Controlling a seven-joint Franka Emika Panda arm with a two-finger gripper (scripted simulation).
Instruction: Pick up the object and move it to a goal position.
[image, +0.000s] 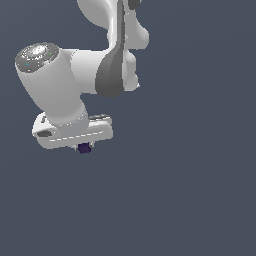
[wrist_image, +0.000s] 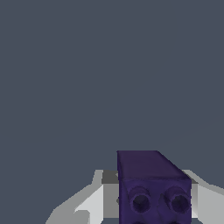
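Observation:
The object is a tiny dark purple block (image: 84, 147), seen just under the white gripper hand in the exterior view. In the wrist view the block (wrist_image: 151, 183) fills the space between the two white fingers (wrist_image: 94, 199) and shows two round holes on its near face. My gripper (image: 84, 146) is shut on the block, with a finger on each side of it. The fingers are mostly hidden behind the hand in the exterior view. Whether the block touches the surface cannot be told.
The white arm (image: 105, 65) reaches in from the upper part of the exterior view. A plain dark grey-blue surface (image: 190, 190) fills the rest of both views. No other objects show.

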